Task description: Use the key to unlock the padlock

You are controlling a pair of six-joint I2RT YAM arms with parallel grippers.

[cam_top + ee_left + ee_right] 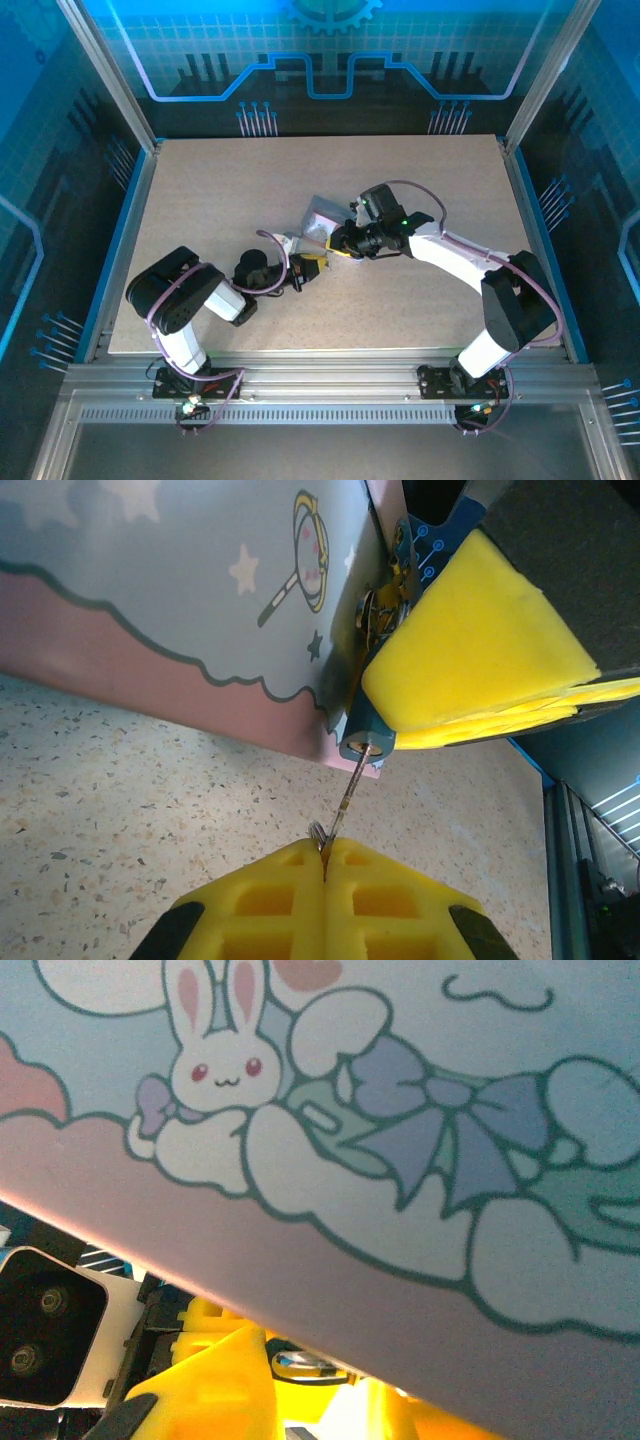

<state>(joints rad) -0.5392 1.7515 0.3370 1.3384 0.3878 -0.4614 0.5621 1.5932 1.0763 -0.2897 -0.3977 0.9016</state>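
The small blue-bodied padlock [366, 738] hangs at the corner of the pale printed tin [180, 570], its shackle in the tin's clasp. My left gripper [325, 848] is shut on the head of the thin key [346, 798], whose shaft runs up into the keyhole at the padlock's bottom. The right gripper's yellow fingers [470, 640] close on the padlock body from the right. In the right wrist view a dark, shiny piece of the padlock [310, 1365] sits between the right gripper [305, 1388] fingers, under the tin's edge. From above, both grippers [308, 268] [338, 245] meet at the tin [325, 215].
The tin lies at mid-table on the speckled beige tabletop [220, 190]. Blue rails [125, 230] edge the table left and right. A metal frame [320, 375] runs along the near edge by the arm bases.
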